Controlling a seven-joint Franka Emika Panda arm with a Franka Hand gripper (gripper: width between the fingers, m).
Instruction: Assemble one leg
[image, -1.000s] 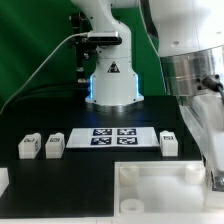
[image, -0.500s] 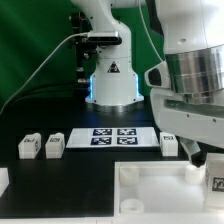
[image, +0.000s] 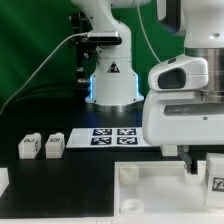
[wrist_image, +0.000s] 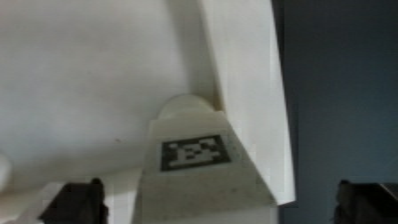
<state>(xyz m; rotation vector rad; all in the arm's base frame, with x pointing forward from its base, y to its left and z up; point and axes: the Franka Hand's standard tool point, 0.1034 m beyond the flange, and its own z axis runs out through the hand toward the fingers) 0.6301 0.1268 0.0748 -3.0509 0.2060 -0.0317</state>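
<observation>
A leg (image: 217, 184) with a square tag stands at the right corner of the large white panel (image: 150, 192). In the wrist view this leg (wrist_image: 196, 153) lies against the panel (wrist_image: 89, 80). My gripper (wrist_image: 222, 205) is open, with its dark fingertips (wrist_image: 75, 200) wide apart on either side of the leg and not touching it. In the exterior view the gripper (image: 200, 165) hangs just above that corner. Two more legs (image: 28, 146) (image: 54, 144) stand on the black table at the exterior view's left.
The marker board (image: 112, 137) lies behind the panel, in front of the arm's base (image: 112, 85). A white part's edge (image: 3, 180) shows at the far left. The gripper's body (image: 185, 110) hides the table right of the marker board.
The gripper's body has turned its broad side to the camera and now fills the right side, hiding the leg that stood right of the marker board. The leg at the panel's corner has stayed in view.
</observation>
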